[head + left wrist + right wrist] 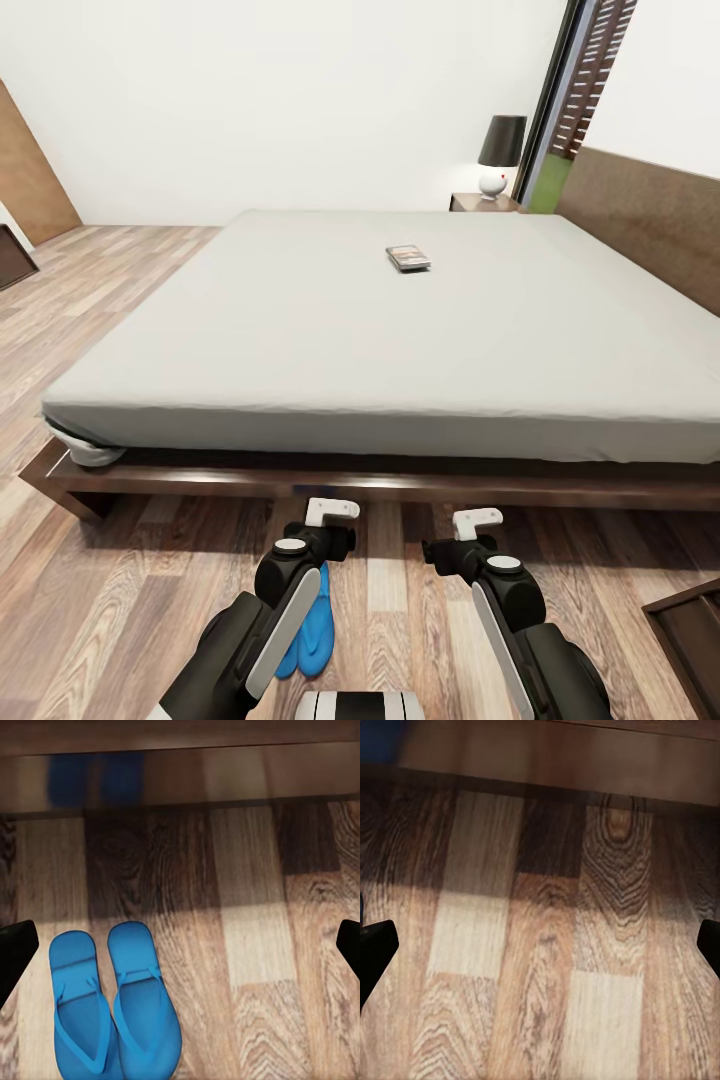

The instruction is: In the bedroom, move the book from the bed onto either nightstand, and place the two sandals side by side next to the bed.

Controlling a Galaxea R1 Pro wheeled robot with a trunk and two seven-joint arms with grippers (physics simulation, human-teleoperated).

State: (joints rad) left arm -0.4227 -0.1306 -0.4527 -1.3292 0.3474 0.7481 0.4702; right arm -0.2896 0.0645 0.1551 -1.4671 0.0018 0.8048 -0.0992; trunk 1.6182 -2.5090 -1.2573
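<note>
So the bed (pixel 380 330) takes up most of the head view, and the book (pixel 408 258) lies flat on the mattress toward 12 o'clock, well clear of every edge. A nightstand (pixel 484 203) with a lamp (pixel 499 153) sits past the far corner around 1 o'clock. Both sandals (pixel 112 1009) lie side by side, touching, on the plank floor (pixel 90 600) near the bed frame, under the left hand (pixel 180 945), whose fingers are spread wide with nothing between them. Right hand (pixel 540 945) is spread wide too, over bare floor. Plenty of open planks out at 9 o'clock; a dark cabinet corner (pixel 690 630) crowds 4 o'clock
</note>
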